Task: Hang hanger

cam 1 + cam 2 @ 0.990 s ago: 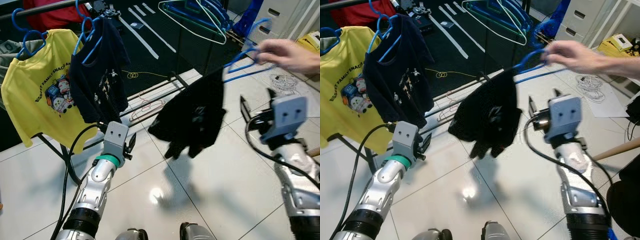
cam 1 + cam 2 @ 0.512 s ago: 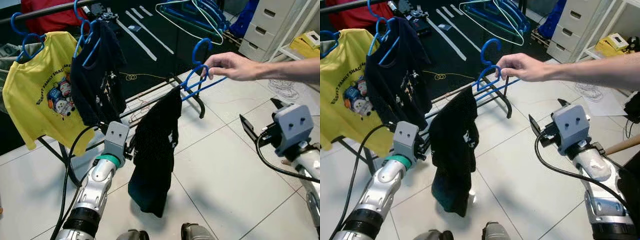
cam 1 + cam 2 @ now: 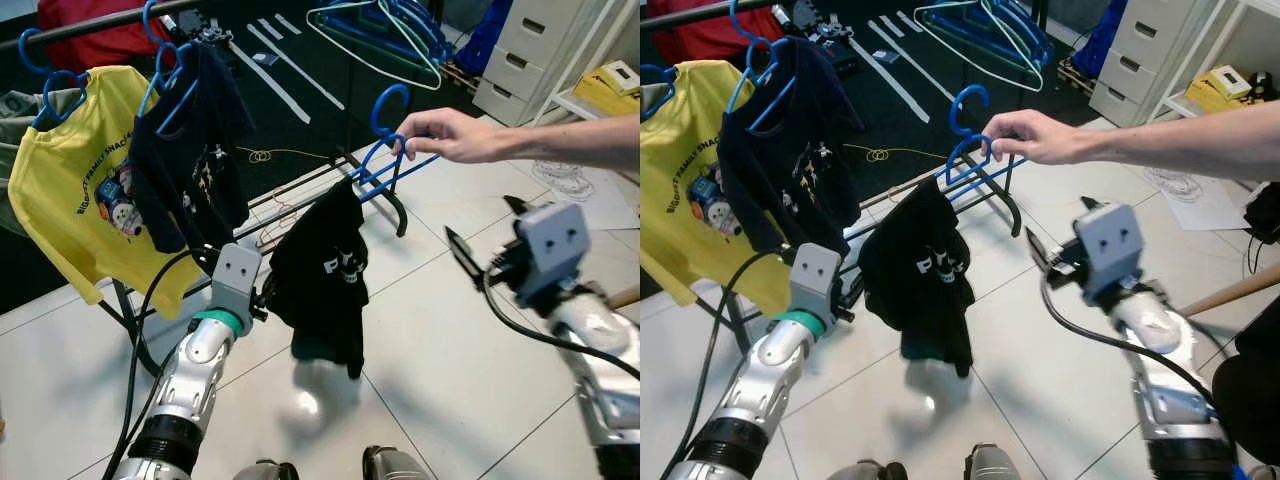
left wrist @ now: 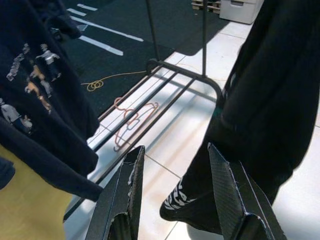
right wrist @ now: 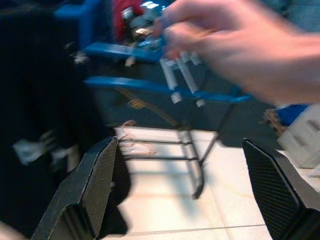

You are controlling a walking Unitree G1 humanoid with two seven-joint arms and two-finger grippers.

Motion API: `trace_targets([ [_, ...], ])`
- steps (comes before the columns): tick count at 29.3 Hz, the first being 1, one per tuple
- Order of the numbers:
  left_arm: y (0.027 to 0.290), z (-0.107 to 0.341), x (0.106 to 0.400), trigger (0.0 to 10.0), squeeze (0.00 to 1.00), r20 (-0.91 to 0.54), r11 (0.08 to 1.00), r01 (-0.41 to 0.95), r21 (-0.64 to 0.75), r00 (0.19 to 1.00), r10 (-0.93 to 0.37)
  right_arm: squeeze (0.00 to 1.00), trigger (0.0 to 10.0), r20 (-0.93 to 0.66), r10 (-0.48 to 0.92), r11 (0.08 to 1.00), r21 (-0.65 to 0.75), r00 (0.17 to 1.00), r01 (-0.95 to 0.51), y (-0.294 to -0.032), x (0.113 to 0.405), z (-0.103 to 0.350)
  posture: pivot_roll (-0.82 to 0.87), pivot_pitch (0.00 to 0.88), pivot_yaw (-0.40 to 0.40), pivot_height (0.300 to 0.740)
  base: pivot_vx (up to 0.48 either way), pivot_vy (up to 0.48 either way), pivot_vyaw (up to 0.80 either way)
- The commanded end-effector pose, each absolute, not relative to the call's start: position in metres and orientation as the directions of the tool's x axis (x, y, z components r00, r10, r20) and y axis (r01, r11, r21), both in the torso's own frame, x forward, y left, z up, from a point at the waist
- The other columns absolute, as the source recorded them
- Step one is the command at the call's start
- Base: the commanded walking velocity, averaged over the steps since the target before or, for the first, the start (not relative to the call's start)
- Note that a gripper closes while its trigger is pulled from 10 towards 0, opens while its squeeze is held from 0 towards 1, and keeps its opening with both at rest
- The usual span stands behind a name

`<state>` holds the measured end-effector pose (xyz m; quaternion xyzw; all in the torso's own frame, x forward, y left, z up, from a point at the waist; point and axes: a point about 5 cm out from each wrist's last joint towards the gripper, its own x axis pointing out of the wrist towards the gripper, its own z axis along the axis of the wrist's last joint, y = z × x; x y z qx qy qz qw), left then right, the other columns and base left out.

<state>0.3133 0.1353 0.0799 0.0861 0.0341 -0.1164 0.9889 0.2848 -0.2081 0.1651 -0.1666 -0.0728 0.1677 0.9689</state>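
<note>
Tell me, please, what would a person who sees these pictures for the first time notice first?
First, a person's hand reaching in from the right, holding up a blue hanger with a black shirt dangling from it in the middle. The right pincer is open and raised just below that hand. On the left, a yellow T-shirt and a dark T-shirt hang on a rail.

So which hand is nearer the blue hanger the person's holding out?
Right. The right hand is raised just below and to the right of the blue hanger, fingers open toward it. The left hand sits lower, beside the black shirt that hangs from it.
</note>
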Motion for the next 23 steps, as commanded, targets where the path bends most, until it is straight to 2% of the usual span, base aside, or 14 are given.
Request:
trace_targets([
  [1,0.136,0.072,0.309,10.0,0.00,-0.122,0.956,0.240,0.165,0.967,-0.222,0.00,10.0,0.012,0.366,0.864,-0.376,0.931,-0.335,-0.206,0.281,0.148,-0.17,0.037,0.093,0.740,0.000,0.000,0.00],
  [4,0.137,0.071,0.309,10.0,0.00,-0.125,0.956,0.241,0.167,0.967,-0.222,0.00,10.0,0.017,0.409,0.825,-0.435,0.912,-0.362,-0.201,0.281,0.151,-0.17,0.042,0.098,0.740,0.000,0.000,0.00],
  [6,0.137,0.071,0.309,10.0,0.00,-0.125,0.956,0.241,0.167,0.967,-0.222,0.00,10.0,0.036,0.429,0.825,-0.421,0.902,-0.376,-0.197,0.281,0.157,-0.17,0.042,0.098,0.740,0.000,0.000,0.00],
  [10,0.137,0.072,0.310,10.0,0.00,-0.124,0.956,0.242,0.168,0.967,-0.223,0.00,10.0,0.131,0.502,0.842,-0.297,0.855,-0.450,-0.177,0.284,0.176,-0.17,0.042,0.097,0.740,0.000,0.000,0.00],
  [12,0.135,0.073,0.311,10.0,0.00,-0.120,0.956,0.242,0.165,0.967,-0.224,0.00,10.0,0.166,0.579,0.813,-0.198,0.798,-0.548,-0.158,0.280,0.178,-0.17,0.044,0.099,0.740,0.000,0.000,0.00],
  [13,0.135,0.073,0.311,10.0,0.00,-0.120,0.956,0.242,0.165,0.967,-0.224,0.00,10.0,0.166,0.579,0.813,-0.198,0.798,-0.548,-0.158,0.280,0.178,-0.17,0.044,0.099,0.740,0.000,0.000,0.00],
  [15,0.135,0.073,0.310,10.0,0.00,-0.121,0.956,0.243,0.165,0.967,-0.225,0.00,10.0,0.185,0.658,0.752,-0.136,0.730,-0.645,-0.141,0.274,0.177,-0.17,0.045,0.103,0.740,0.000,0.000,0.00],
  [19,0.137,0.073,0.309,10.0,0.00,-0.124,0.954,0.246,0.170,0.966,-0.227,0.00,10.0,0.223,0.701,0.709,-0.112,0.678,-0.696,-0.125,0.272,0.186,-0.16,0.044,0.110,0.740,0.000,0.000,0.00],
  [22,0.138,0.073,0.311,10.0,0.00,-0.125,0.954,0.246,0.172,0.966,-0.226,0.00,10.0,0.261,0.692,0.712,-0.093,0.673,-0.696,-0.119,0.276,0.194,-0.17,0.044,0.115,0.740,0.000,0.000,0.00],
  [23,0.138,0.074,0.311,10.0,0.00,-0.124,0.953,0.247,0.174,0.966,-0.228,0.00,10.0,0.286,0.642,0.755,-0.073,0.712,-0.651,-0.117,0.285,0.199,-0.17,0.043,0.119,0.740,0.000,0.000,0.00],
])
